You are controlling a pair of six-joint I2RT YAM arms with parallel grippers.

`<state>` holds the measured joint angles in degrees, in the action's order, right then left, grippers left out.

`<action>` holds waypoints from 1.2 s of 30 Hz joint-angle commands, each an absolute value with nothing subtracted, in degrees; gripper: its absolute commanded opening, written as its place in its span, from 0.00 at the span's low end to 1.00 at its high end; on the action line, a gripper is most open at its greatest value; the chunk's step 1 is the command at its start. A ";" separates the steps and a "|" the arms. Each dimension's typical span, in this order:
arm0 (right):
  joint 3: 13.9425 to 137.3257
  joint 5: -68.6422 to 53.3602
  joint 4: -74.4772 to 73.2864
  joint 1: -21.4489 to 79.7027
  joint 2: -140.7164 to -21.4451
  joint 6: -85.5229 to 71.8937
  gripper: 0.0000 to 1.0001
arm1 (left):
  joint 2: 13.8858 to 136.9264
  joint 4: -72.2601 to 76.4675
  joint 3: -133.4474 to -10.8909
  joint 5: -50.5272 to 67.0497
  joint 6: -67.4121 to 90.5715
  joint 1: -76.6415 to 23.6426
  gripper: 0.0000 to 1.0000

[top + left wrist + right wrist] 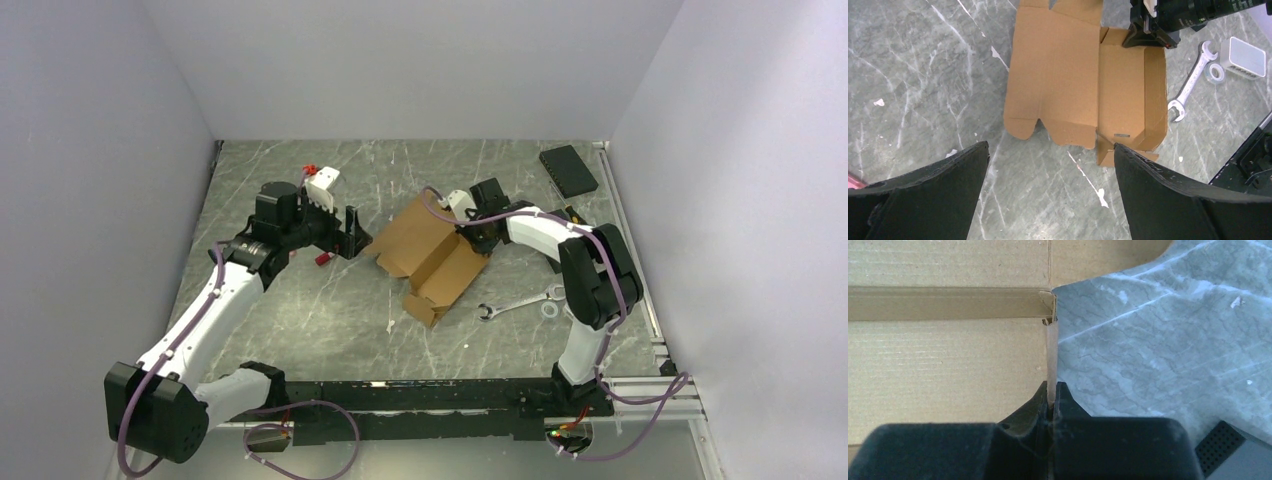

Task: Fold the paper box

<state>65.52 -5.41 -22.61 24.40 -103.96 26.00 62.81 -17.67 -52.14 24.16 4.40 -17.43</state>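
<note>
1. Your left gripper (352, 233): jaws spread wide, nothing between them, just left of the paper box (430, 258).
2. The paper box: brown, partly folded, lying mid-table between your two grippers.
3. Your right gripper (1052, 396): jaws pinching a raised flap at the box's right edge.
4. Your wrench (515, 303): flat on the table (330, 320), right of the box.
5. Your black pad (568, 170): far right corner.

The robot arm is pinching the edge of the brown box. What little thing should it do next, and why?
Probably the right gripper should tip the flap it pinches inward along its crease. It is shut on that thin, upright flap of the paper box, much of the sheet lies flat, and the open left gripper hangs apart from it.
</note>
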 commanded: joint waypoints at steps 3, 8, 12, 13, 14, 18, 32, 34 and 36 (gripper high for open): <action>63.17 -16.16 -19.43 21.96 -98.98 23.58 0.00 | 65.09 -16.21 -53.36 23.16 11.23 -17.16 1.00; 59.99 -23.57 -16.48 20.04 -92.99 24.21 0.00 | 67.03 -16.81 -53.72 23.18 17.40 -14.90 1.00; 57.98 -27.07 -14.74 19.07 -89.13 24.85 0.00 | 67.05 -15.15 -53.16 26.98 19.54 -10.91 0.99; 57.60 -27.72 -14.36 18.72 -88.52 24.95 0.00 | 66.91 -13.66 -52.43 29.20 20.52 -9.69 1.00; 57.17 -28.11 -13.88 18.56 -87.85 25.00 0.00 | 67.04 -11.72 -51.67 32.16 21.52 -8.70 1.00; 55.21 -29.93 -11.88 18.46 -85.17 25.50 0.00 | 70.65 -3.54 -50.59 48.06 26.09 -6.57 0.99; 54.48 -32.60 -11.10 18.38 -82.86 25.88 0.00 | 78.48 14.57 -48.94 66.30 35.51 -7.54 0.94; 54.41 -32.65 -10.93 18.46 -83.14 25.89 0.00 | 80.37 14.75 -49.92 66.74 36.11 -8.16 0.88; 54.48 -32.34 -11.06 18.48 -83.62 25.91 0.00 | 82.31 14.10 -51.22 66.71 36.12 -9.10 0.79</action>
